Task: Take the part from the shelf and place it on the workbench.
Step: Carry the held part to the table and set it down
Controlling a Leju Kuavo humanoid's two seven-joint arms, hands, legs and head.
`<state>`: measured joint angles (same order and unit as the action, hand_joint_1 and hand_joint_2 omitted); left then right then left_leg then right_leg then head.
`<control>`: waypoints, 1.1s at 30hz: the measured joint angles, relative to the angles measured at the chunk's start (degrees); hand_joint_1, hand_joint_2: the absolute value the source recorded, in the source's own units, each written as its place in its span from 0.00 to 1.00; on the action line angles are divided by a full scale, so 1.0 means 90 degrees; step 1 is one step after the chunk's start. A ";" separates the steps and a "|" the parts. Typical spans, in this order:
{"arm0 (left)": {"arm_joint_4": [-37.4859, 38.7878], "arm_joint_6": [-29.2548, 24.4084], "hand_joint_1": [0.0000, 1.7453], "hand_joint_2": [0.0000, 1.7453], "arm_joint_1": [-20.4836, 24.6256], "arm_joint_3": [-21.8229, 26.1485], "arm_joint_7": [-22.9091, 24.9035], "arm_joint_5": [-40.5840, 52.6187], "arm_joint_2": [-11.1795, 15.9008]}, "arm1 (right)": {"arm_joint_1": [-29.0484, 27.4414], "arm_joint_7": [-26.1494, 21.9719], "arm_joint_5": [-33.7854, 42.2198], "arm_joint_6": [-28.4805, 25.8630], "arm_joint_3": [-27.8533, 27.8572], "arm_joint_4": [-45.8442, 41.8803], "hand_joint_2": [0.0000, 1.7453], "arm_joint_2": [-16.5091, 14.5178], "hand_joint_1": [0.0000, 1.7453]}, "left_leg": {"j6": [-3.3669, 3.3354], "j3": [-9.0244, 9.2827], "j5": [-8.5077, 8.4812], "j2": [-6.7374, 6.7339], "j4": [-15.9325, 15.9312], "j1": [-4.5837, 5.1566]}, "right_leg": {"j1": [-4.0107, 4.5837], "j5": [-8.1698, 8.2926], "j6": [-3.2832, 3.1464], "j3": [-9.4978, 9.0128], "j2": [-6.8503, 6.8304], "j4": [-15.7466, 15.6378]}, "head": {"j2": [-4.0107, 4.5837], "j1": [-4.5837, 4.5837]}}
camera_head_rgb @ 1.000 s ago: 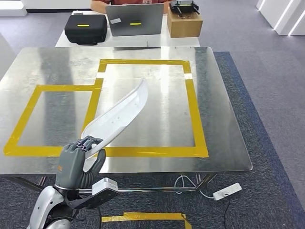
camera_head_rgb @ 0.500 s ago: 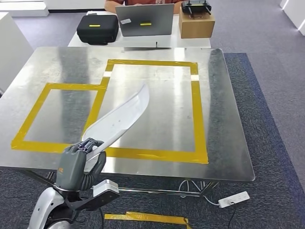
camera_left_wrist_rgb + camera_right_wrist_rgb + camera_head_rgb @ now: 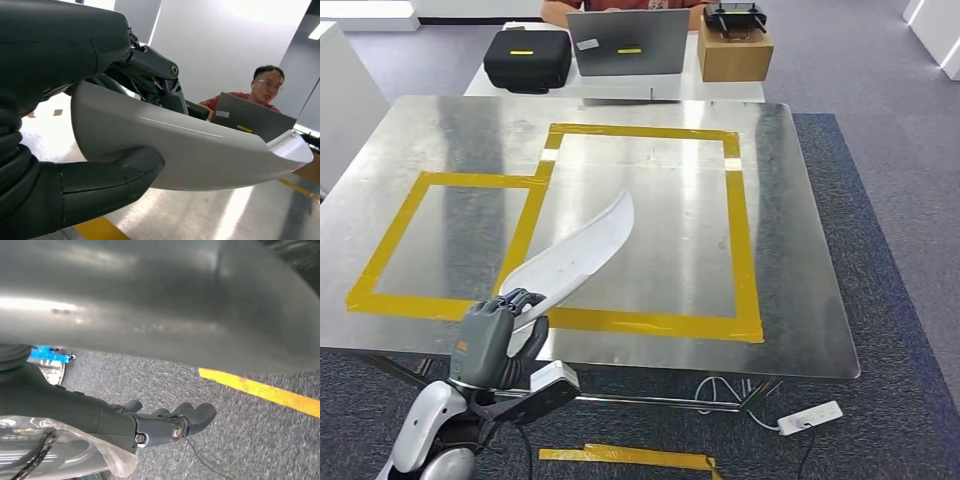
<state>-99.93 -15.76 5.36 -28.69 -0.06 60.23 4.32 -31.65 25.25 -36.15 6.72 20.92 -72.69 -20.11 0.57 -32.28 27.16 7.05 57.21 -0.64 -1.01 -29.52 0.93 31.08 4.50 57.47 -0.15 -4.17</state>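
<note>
Diagonally, left hand (image 3: 487, 342) grasping white curved part (image 3: 576, 255), far tip pointing up-right over workbench (image 3: 788, 250), right hand (image 3: 166, 422) released.

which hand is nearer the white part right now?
Left. The left hand grips the near end of the white part over the workbench front edge. The right hand hangs below the tabletop, over the carpet, holding nothing.

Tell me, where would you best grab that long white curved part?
At its broad near end, coming from the table's front edge. The white part is long, thin and bowed, tapering away over the workbench; the left hand already wraps that end, thumb under, fingers over.
</note>
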 joint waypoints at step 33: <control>0.4270 0.0213 1.00 1.00 0.2145 0.0483 0.0873 0.0765 0.0227 | 0.0729 -0.0425 -0.0877 0.0630 0.0960 0.0820 0.00 0.0000 0.00 | -0.0011 -0.0004 -0.0005 -0.0019 0.0014 0.0008 | -0.0011 0.0013 0.0020 -0.0011 0.0016 0.0001 | 0.0000 0.0001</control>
<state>-61.51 -13.85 24.67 -24.35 7.80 67.12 6.37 -25.09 21.43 -44.04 12.39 29.57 -65.31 -20.11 0.47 -32.31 27.11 6.88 57.34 -0.56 -1.11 -29.41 1.11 30.98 4.64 57.48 -0.15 -4.16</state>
